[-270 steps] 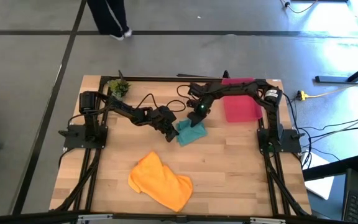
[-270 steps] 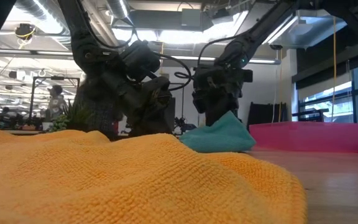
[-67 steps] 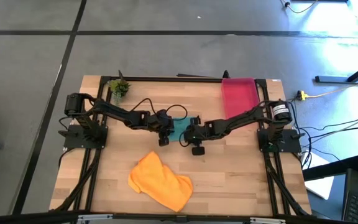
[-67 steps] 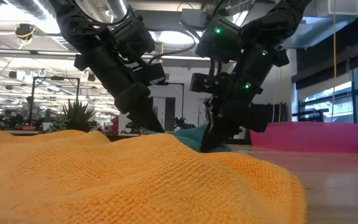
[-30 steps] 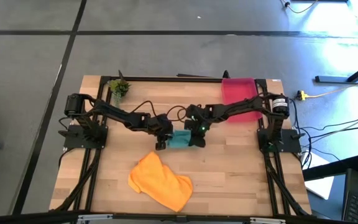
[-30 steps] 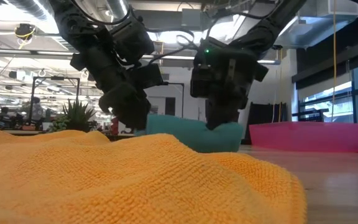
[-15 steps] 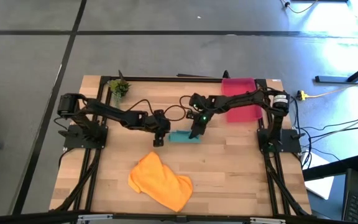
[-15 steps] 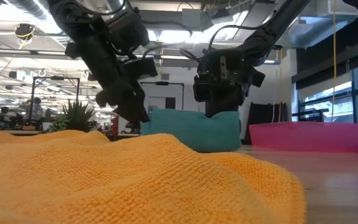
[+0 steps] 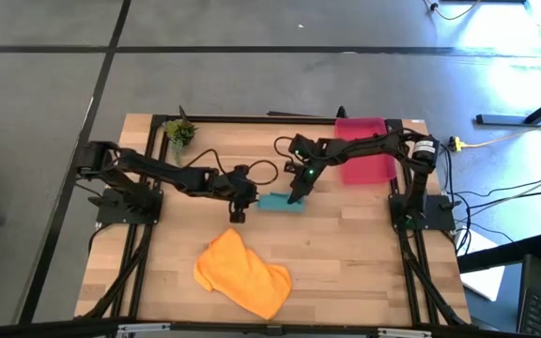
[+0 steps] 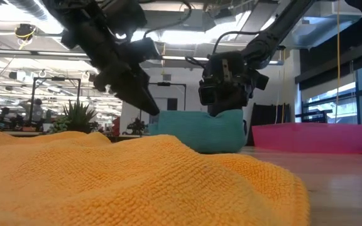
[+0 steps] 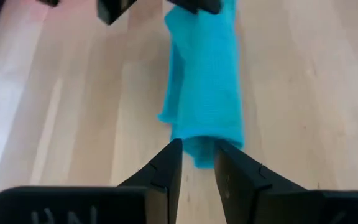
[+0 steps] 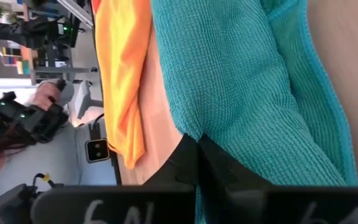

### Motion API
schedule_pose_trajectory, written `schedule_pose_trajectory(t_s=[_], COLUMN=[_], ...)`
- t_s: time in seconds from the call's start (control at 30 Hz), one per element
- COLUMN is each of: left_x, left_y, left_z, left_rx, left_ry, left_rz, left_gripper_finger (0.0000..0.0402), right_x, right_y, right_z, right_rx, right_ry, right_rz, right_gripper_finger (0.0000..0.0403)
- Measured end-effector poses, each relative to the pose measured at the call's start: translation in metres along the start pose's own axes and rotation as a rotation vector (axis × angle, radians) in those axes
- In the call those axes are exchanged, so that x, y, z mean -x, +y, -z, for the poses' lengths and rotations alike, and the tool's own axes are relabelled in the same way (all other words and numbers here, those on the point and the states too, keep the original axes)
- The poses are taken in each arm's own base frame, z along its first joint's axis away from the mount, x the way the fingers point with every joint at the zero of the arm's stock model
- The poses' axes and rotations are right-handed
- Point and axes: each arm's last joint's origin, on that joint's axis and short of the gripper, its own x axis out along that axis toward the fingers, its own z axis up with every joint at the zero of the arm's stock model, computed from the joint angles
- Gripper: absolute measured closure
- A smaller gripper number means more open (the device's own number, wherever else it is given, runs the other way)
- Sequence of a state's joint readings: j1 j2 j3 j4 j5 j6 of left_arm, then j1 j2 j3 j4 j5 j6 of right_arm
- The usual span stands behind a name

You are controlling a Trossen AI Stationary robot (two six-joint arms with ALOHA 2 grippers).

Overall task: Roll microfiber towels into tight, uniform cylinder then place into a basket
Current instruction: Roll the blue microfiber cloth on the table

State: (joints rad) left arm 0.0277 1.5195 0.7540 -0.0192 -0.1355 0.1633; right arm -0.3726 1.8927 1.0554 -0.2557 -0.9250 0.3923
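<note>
The teal towel (image 9: pixel 278 203) hangs folded from my right gripper over the wooden table's middle; it also shows in the low view (image 10: pixel 197 132). My right gripper (image 9: pixel 295 195) stands over the towel's right end, shut on it. My left gripper (image 9: pixel 247 199) points at the towel's left end (image 11: pixel 197 155), its fingers a narrow gap apart on either side of that end. The orange towel (image 9: pixel 242 272) lies crumpled near the front edge. The red-pink basket (image 9: pixel 363 150) stands at the far right. My left gripper has its fingertips (image 11: pixel 174 150) right at the teal towel's left end, slanting down from the table's left; I cannot tell whether they touch it. My right gripper pinches cloth at the top of the towel's right end (image 12: pixel 229 124) between its shut fingers, from above and slanting. The towel is held up over the table.
A small green plant (image 9: pixel 179 133) stands at the far left corner. Cables cross the table behind the grippers. The orange towel fills the near foreground of the low view (image 10: pixel 137 182). Bare wood lies between the teal towel and the basket.
The teal towel, hanging between both grippers a second ago, now hangs from my right gripper alone. My left gripper has risen and tipped flatter. My right gripper has shut on the towel.
</note>
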Motion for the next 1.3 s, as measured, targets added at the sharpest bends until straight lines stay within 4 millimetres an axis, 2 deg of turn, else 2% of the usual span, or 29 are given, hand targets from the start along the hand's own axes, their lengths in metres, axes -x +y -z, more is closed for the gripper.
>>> schedule_pose_trajectory(t_s=[0.2, 0.47, 0.63, 1.0, 1.3], left_x=[-0.003, -0.003, -0.003, -0.034, -0.062], left_y=[-0.001, -0.002, -0.001, -0.004, 0.006], left_z=[-0.001, -0.004, -0.005, -0.003, 0.016], left_rx=[0.003, 0.006, 0.004, -0.016, 0.061], left_ry=[-0.023, -0.055, -0.067, -0.124, -0.060], left_rz=[-0.002, 0.019, 0.018, 0.001, -0.025], left_gripper_finger=[0.0319, 0.0319, 0.0319, 0.0319, 0.0319], right_x=[0.004, 0.001, 0.006, 0.013, 0.013], right_y=[-0.004, -0.025, -0.031, -0.036, -0.036], right_z=[-0.002, -0.002, -0.004, -0.006, -0.006], right_rx=[-0.068, -0.179, -0.197, -0.229, -0.236], right_ry=[-0.006, 0.006, -0.011, -0.037, -0.035], right_rz=[-0.015, -0.001, 0.007, 0.014, 0.016], right_gripper_finger=[0.0401, 0.0401, 0.0402, 0.0401, 0.0400])
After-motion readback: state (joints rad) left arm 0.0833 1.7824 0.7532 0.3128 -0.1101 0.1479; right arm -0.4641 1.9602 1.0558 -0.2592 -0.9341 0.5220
